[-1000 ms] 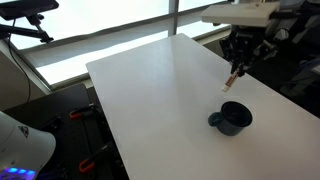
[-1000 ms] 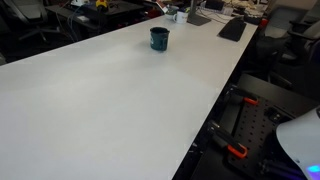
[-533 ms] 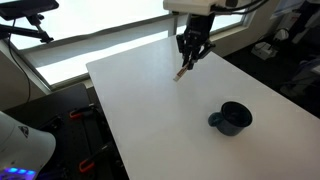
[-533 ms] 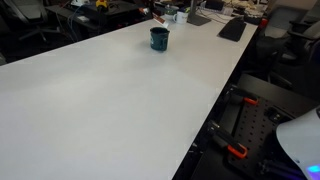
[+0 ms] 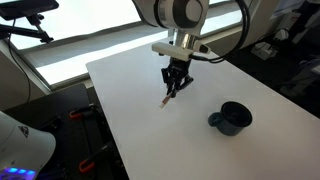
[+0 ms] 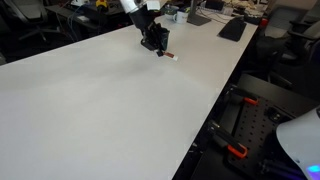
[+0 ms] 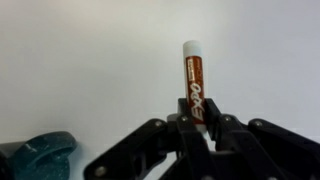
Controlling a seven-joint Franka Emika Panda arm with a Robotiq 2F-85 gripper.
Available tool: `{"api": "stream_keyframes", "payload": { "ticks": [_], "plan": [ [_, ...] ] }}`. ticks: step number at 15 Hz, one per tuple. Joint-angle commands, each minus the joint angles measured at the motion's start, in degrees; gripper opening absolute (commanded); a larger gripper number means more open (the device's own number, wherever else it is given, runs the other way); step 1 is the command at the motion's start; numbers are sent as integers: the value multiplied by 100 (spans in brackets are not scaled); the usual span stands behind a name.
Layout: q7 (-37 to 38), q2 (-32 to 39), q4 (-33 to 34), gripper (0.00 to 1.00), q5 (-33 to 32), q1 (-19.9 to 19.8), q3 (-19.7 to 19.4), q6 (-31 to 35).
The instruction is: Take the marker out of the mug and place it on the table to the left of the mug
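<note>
fig. a: my tool [image 5: 172, 89] is clamped tight on the marker [image 5: 168, 97], whose white-tipped end [image 7: 192, 47] slants down toward the desk [image 5: 125, 80]; i cannot tell whether the tip touches. the marker is out of the mug [image 5: 232, 118], which stands apart on the desk, at the wrist view's lower left corner

The table [image 5: 125, 105] is a smooth white top, matt with only a faint sheen. The mug [image 5: 232, 118] looks like glazed ceramic: dark blue and glossy, slightly mottled in the wrist view. The marker [image 7: 193, 80] has a smooth plastic barrel with a shiny printed label and a dull white tip. The gripper [image 7: 197, 122] is black and matt — whether hard plastic or coated metal cannot be told.
</note>
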Motion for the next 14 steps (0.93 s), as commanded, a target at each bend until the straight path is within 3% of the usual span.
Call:
{"api": "stream_keyframes", "payload": {
  "ticks": [1, 5, 6, 8, 11, 12, 14],
  "plan": [
    [43, 143, -208, 5, -167, 39, -78, 374],
    [42, 303, -258, 5, -232, 62, -123, 557],
    [72, 329, -254, 44, -257, 75, -134, 563],
    [67, 356, -255, 52, -297, 71, -139, 570],
    [47, 371, -251, 74, -315, 65, -146, 518],
    [-14, 453, -122, 58, -187, 23, -102, 436],
    [-13, 459, -124, 73, -189, 21, -110, 436]
  ]
}}
